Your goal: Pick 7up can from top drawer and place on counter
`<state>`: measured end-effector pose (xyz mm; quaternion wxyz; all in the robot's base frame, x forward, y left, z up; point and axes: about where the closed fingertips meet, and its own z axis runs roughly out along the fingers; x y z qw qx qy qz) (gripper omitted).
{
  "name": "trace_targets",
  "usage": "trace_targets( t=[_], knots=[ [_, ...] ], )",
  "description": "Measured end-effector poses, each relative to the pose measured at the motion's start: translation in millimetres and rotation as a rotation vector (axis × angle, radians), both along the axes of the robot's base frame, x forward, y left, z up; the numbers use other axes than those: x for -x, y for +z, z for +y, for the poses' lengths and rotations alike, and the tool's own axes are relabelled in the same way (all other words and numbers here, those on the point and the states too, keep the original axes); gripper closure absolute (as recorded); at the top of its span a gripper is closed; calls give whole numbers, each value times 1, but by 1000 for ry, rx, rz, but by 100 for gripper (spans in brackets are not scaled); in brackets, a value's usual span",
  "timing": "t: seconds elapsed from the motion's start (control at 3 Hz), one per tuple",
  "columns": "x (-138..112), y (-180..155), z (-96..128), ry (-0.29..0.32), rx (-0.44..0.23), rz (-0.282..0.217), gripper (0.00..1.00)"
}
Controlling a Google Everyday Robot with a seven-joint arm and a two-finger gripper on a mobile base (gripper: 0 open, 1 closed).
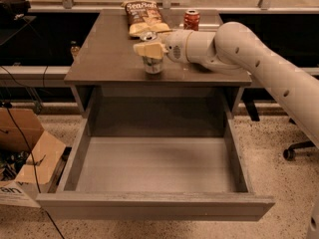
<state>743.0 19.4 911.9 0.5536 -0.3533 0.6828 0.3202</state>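
The 7up can (152, 65) stands upright on the counter (107, 59), near its front edge at the middle. My gripper (148, 49) reaches in from the right and is opening around the can's middle, with a tan finger (144, 49) across its front. The can's silver top shows just above the finger. The top drawer (154, 205) is pulled fully open below the counter, and its grey floor holds nothing. My white arm (249, 54) stretches over the counter's right side.
A chips bag (142, 15) and a red soda can (191, 19) sit at the back of the counter. A cardboard box (27, 153) and cables lie on the floor to the left. A chair base (294, 151) stands at the right.
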Motion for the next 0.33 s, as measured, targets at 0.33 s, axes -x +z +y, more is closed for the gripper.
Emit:
trace_targets(
  t=[0.33],
  knots=[
    [0, 0, 2, 3, 0, 1, 0]
  ],
)
